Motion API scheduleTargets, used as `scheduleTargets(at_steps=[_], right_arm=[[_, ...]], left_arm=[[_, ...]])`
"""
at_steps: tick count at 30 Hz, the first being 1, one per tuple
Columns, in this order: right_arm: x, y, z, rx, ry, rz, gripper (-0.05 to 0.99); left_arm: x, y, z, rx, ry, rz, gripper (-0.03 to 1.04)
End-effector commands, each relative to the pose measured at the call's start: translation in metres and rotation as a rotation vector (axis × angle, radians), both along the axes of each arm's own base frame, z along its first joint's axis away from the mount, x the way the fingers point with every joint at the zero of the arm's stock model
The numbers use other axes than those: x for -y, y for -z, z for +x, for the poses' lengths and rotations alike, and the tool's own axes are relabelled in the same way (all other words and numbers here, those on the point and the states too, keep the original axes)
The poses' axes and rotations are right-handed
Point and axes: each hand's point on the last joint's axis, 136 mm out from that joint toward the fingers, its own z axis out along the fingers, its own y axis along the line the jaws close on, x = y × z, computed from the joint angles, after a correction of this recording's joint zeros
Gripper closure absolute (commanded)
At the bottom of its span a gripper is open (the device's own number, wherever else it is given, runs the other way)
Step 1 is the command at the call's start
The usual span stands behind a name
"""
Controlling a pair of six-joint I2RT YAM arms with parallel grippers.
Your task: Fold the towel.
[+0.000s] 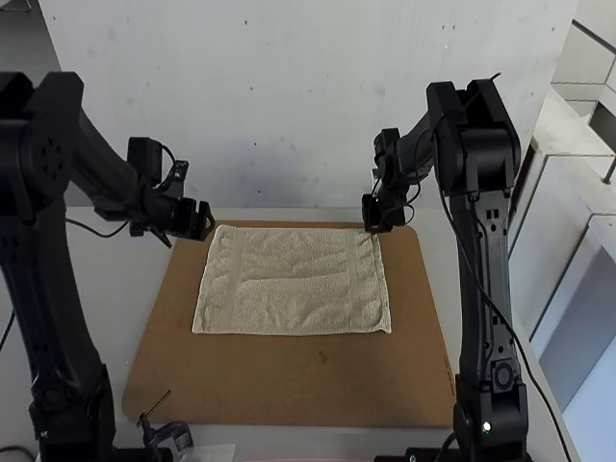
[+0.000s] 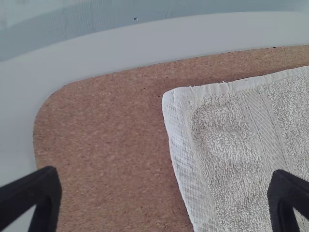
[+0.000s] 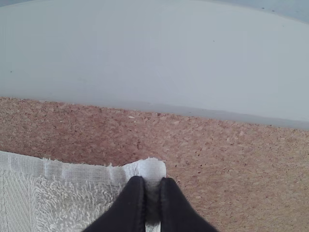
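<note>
Towel of cream terry cloth (image 1: 289, 279) is lying spread on a brown cork board (image 1: 289, 385), its long sides running crosswise, with slight wrinkles showing; whether it is one layer or already doubled, I cannot tell. Rather than sitting in any container, it is resting openly on that board, which a pale table (image 1: 115, 279) is supporting.

The work appears to be at the corner-gripping step. The black right gripper (image 3: 152, 195) is pinching the far right corner (image 3: 152, 166) between closely set fingers. The black left gripper (image 1: 205, 220) is holding its fingers wide apart near the far left corner (image 2: 177, 96), gripping nothing. Next, it is probably needing to line up and close on that corner, so both arms are folding the far edge evenly toward the near one.
</note>
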Motion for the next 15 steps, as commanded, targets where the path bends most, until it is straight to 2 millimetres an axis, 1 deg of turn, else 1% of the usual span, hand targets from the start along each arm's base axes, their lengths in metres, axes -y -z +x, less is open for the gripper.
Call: scheduleTargets(at_steps=[1, 2, 5, 8, 10, 13, 15], right_arm=[[-0.001, 0.009, -0.016, -0.042, 0.002, -0.017, 0.91], [-0.001, 0.007, -0.017, -0.037, 0.0, -0.016, 0.91], [-0.003, 0.004, -0.02, -0.033, -0.005, -0.014, 0.91], [-0.004, 0.002, -0.024, -0.027, -0.007, -0.012, 0.91], [-0.002, 0.003, -0.027, -0.03, -0.008, -0.012, 0.91], [-0.002, -0.001, -0.027, -0.021, -0.009, -0.005, 0.91], [-0.002, -0.002, -0.03, -0.022, -0.01, 0.001, 0.91]], left_arm=[[0.016, -0.005, 0.016, -0.015, 0.047, -0.007, 0.07], [0.019, -0.001, 0.018, -0.04, 0.055, -0.007, 0.07], [0.029, -0.002, 0.028, -0.067, 0.077, -0.004, 0.09], [0.04, 0.004, 0.035, -0.106, 0.097, 0.008, 0.1], [0.039, 0.008, 0.04, -0.138, 0.087, 0.038, 0.1], [0.035, 0.015, 0.044, -0.182, 0.065, 0.073, 0.15], [0.031, 0.019, 0.048, -0.2, 0.053, 0.087, 0.16]])
